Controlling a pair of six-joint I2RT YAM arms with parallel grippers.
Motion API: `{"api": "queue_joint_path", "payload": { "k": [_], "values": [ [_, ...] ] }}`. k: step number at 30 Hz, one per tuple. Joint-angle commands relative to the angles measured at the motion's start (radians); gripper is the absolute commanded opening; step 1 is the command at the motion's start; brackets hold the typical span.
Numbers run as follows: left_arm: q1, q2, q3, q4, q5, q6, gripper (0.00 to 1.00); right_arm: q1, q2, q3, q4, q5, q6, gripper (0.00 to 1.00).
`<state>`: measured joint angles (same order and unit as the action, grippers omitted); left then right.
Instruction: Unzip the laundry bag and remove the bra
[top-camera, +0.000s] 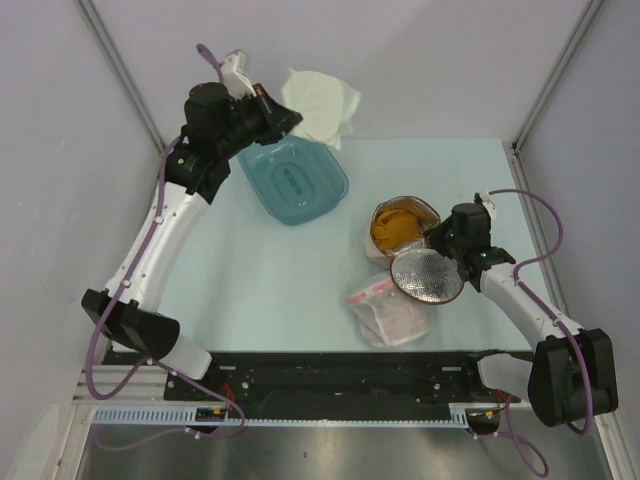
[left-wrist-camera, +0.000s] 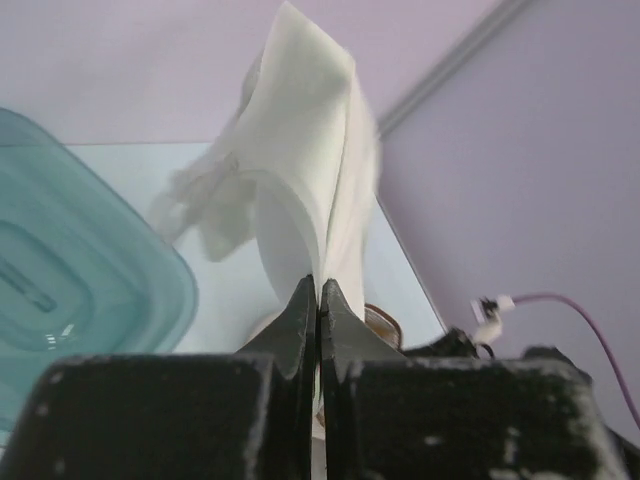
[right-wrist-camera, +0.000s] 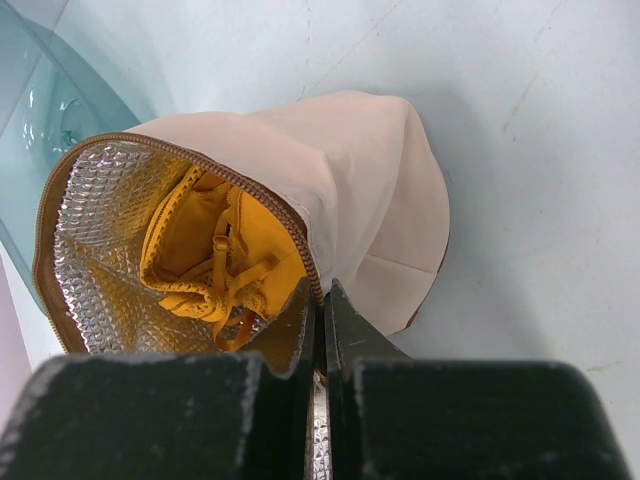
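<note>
Pale tabletop (top-camera: 260, 270) lay between grey walls (top-camera: 400, 60); our left gripper (left-wrist-camera: 318, 290) pinched a limp white cloth (top-camera: 320, 105) beyond the glossy teal tub (top-camera: 320, 200). Rightward, the beige laundry bag (right-wrist-camera: 380, 200) gaped, silver mesh lining showing, the mustard bra (right-wrist-camera: 215, 270) inside; our right gripper (right-wrist-camera: 322, 300) clamped its zip rim. We judged the bra soft, light, best pinched by a strap.

Desk (top-camera: 270, 270): pale mint top, three items directly on it.
- Teal tub (top-camera: 293, 180), far-left area, open side up.
- Laundry bag (top-camera: 405, 235), right of centre, unzipped. The beige dome half sits toward the far side. The silvery mesh half is folded out toward the near edge, mesh face up.
- Clear plastic bag (top-camera: 388, 308) with a pink zip strip, just nearside of the laundry bag, touching the mesh half.
There's a bare gap between tub and laundry bag.
</note>
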<state>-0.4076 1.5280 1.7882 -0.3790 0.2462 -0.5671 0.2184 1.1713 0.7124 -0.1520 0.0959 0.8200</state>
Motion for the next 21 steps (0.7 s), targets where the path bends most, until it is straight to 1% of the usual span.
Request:
{"api": "queue_joint_path", "payload": {
  "k": [1, 6, 8, 11, 14, 15, 16, 17, 18, 19, 21],
  "values": [
    [0.087, 0.026, 0.004, 0.015, -0.024, 0.001, 0.0, -0.005, -0.006, 0.001, 0.038, -0.001, 0.008, 0.0],
    [0.156, 0.122, -0.018, 0.051, -0.033, -0.01, 0.0, -0.005, 0.005, 0.001, 0.043, -0.002, 0.005, 0.0],
    [0.179, 0.201, -0.021, 0.075, -0.022, -0.022, 0.0, -0.005, 0.005, 0.001, 0.043, -0.004, 0.008, 0.0],
    [0.204, 0.32, -0.033, 0.135, 0.034, -0.068, 0.0, -0.005, 0.007, 0.001, 0.048, -0.007, 0.01, 0.0],
    [0.208, 0.443, 0.005, 0.126, 0.047, -0.077, 0.0, -0.004, 0.002, 0.001, 0.043, -0.01, 0.011, 0.0],
    [0.207, 0.469, 0.031, 0.105, 0.053, -0.074, 0.08, -0.004, -0.001, 0.001, 0.039, -0.007, 0.01, 0.0],
    [0.207, 0.521, 0.062, 0.073, 0.05, -0.071, 0.51, -0.002, -0.005, 0.001, 0.034, -0.004, 0.01, 0.0],
    [0.207, 0.543, 0.135, -0.02, 0.03, -0.057, 0.74, -0.002, -0.01, 0.001, 0.029, 0.001, 0.01, 0.0],
    [0.207, 0.557, 0.163, -0.059, 0.025, -0.048, 0.9, -0.002, -0.012, 0.001, 0.023, 0.002, 0.007, 0.0],
    [0.204, 0.561, 0.178, -0.086, 0.027, -0.039, 1.0, -0.002, -0.016, -0.001, 0.022, 0.002, 0.008, 0.0],
    [0.193, 0.517, 0.163, -0.101, 0.021, -0.024, 1.0, -0.001, -0.018, 0.001, 0.022, 0.004, 0.005, 0.0]
  ]
}}
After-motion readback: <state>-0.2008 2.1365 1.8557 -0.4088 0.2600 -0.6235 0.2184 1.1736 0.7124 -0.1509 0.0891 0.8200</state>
